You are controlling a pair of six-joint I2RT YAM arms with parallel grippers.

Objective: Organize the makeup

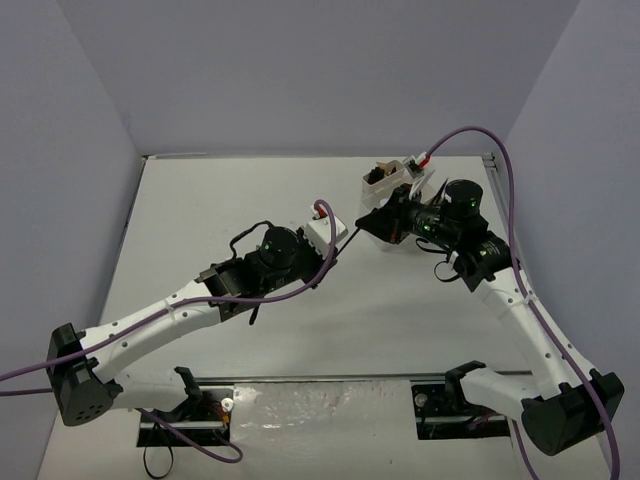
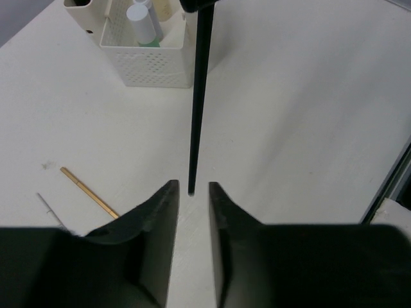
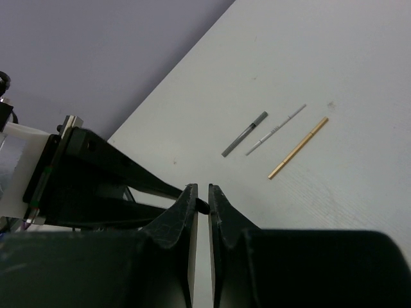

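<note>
A thin black pencil [image 2: 198, 102] hangs in the air between my two grippers, also seen in the top view [image 1: 346, 239]. My right gripper [image 3: 200, 189] is shut on its one end. My left gripper [image 2: 192, 186] is open, its fingertips on either side of the pencil's other end without touching it. On the table lie a tan pencil [image 3: 297, 147], a thin white one [image 3: 276, 130] and a grey one [image 3: 244, 135]. The tan pencil [image 2: 90, 192] also shows in the left wrist view. A white-capped bottle [image 2: 144, 24] stands in the white box [image 2: 157, 64].
The white compartment box [image 1: 390, 182] stands at the back right of the table, just behind the right gripper [image 1: 365, 226]. The left gripper [image 1: 326, 252] is at the table's middle. Purple cables trail from both arms. Grey walls close the table at back and sides.
</note>
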